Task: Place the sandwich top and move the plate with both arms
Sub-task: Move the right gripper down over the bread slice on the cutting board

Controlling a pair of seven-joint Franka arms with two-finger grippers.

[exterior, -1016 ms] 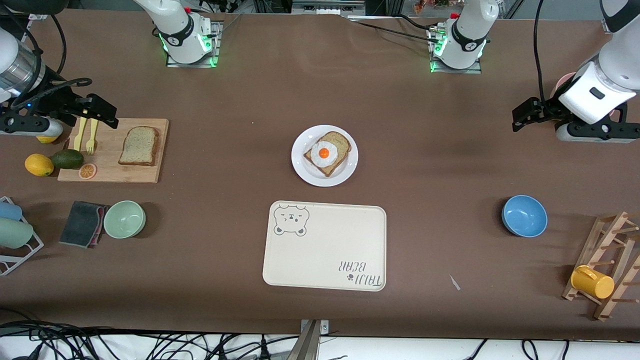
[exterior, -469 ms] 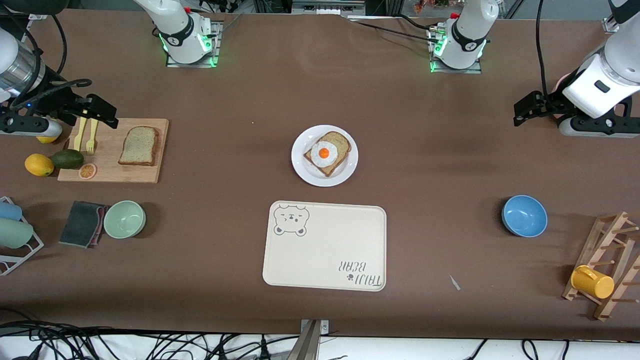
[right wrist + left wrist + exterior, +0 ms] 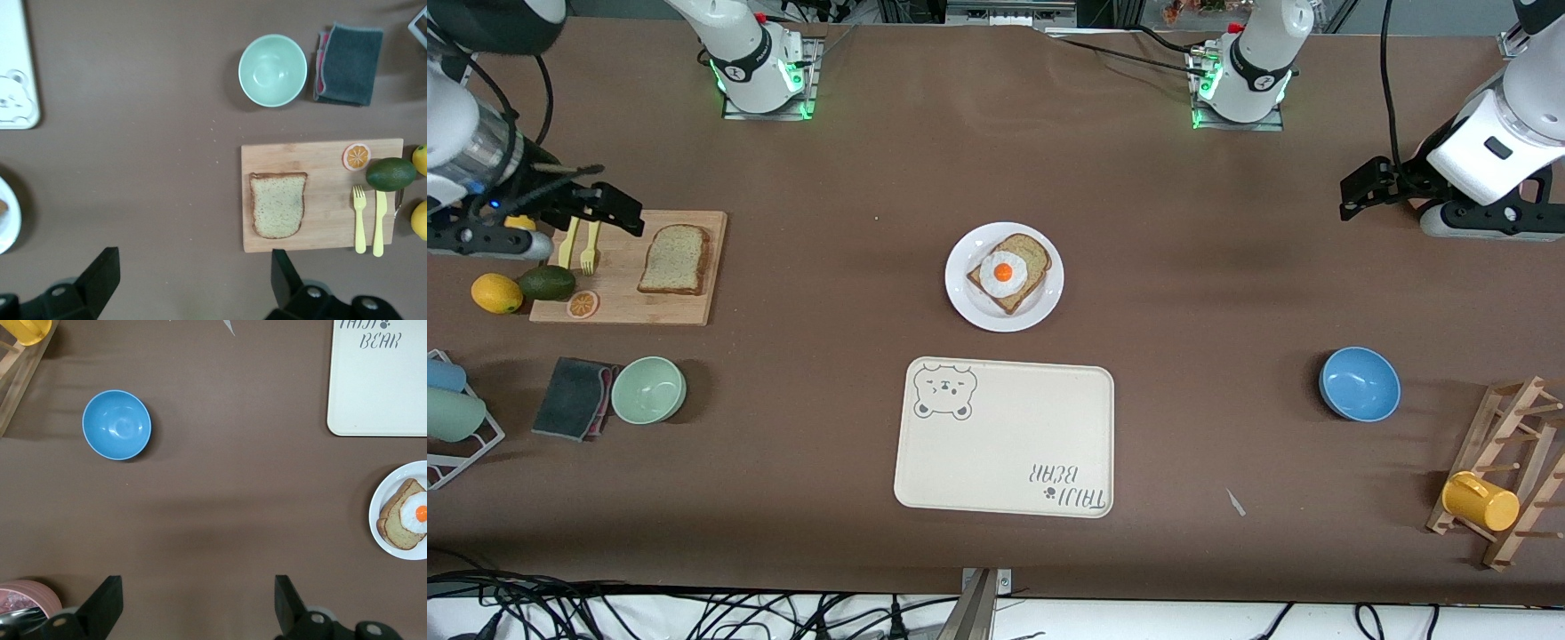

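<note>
The open, empty right gripper hovers over the wooden cutting board, at ten o'clock from the plain speckled wholemeal bread slice, poised to collect it for the small round white plate; the left gripper waits open over the left arm's end of the table.

A small round white plate sits mid-table, bearing a slice of bread topped with a fried egg. Nearer the camera lies a rectangular cream tray with a bear print. Toward the right arm's end, a plain wholemeal bread slice rests on a wooden cutting board, with the right arm's black gripper over the board's edge. The left arm's black gripper hangs above bare tabletop at its own end; a blue bowl sits nearer the camera.
</note>
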